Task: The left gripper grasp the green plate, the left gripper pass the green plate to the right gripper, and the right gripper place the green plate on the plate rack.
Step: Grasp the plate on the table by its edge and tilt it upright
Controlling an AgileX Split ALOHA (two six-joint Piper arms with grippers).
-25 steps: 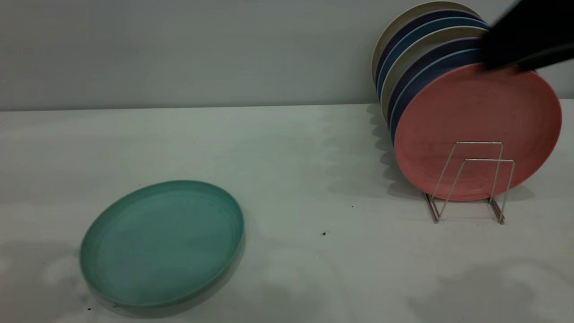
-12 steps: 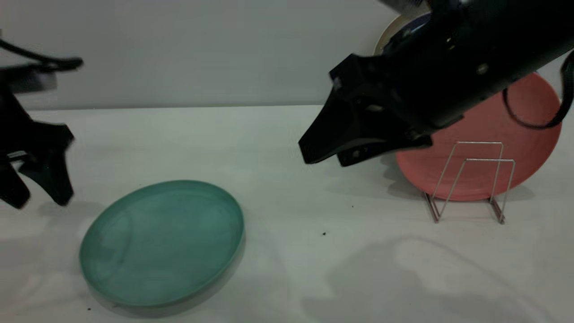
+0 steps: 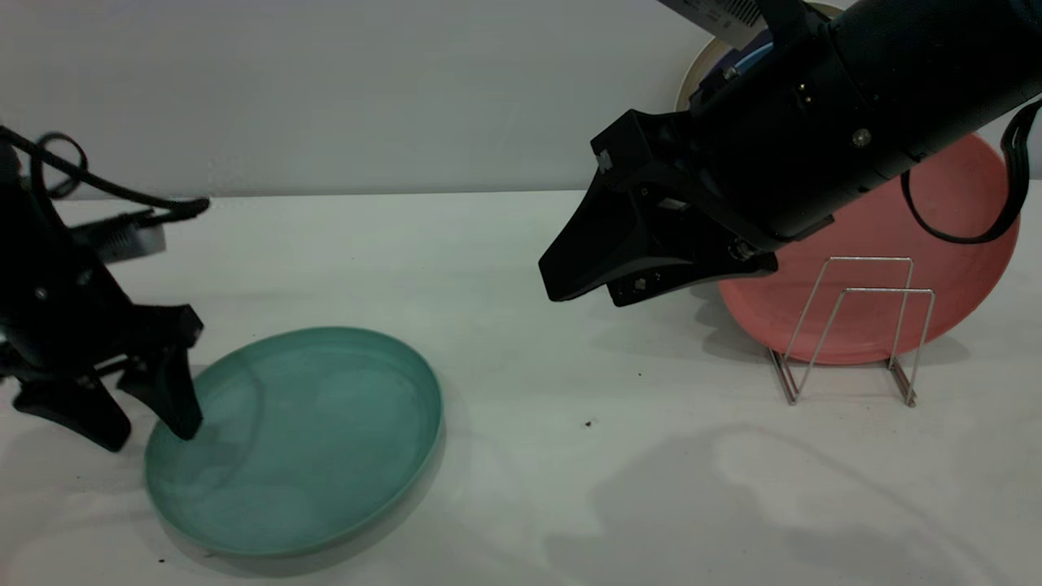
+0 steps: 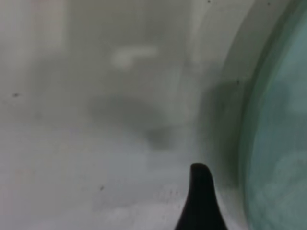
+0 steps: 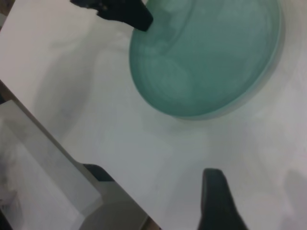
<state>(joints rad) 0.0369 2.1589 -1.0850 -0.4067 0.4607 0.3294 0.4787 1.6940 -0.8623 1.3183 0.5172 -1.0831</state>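
The green plate [image 3: 309, 439] lies flat on the white table at the front left; it also shows in the left wrist view [image 4: 283, 143] and the right wrist view [image 5: 211, 57]. My left gripper [image 3: 145, 430] is open and low at the plate's left rim, one finger over the plate's inside and the other outside it, apart from the rim. My right gripper [image 3: 588, 291] is open and empty, hanging above the table's middle, right of the plate. The plate rack [image 3: 855, 325] stands at the right with its front loops free.
A salmon-pink plate [image 3: 961, 220] stands upright in the rack. More cream and blue plates [image 3: 702, 69] stand behind it, mostly hidden by my right arm. The table's near edge shows in the right wrist view [image 5: 72, 163].
Both arms have come into view. My left gripper moved down and right to the green plate's left rim. My right gripper swung in over the table's middle and then held nearly still.
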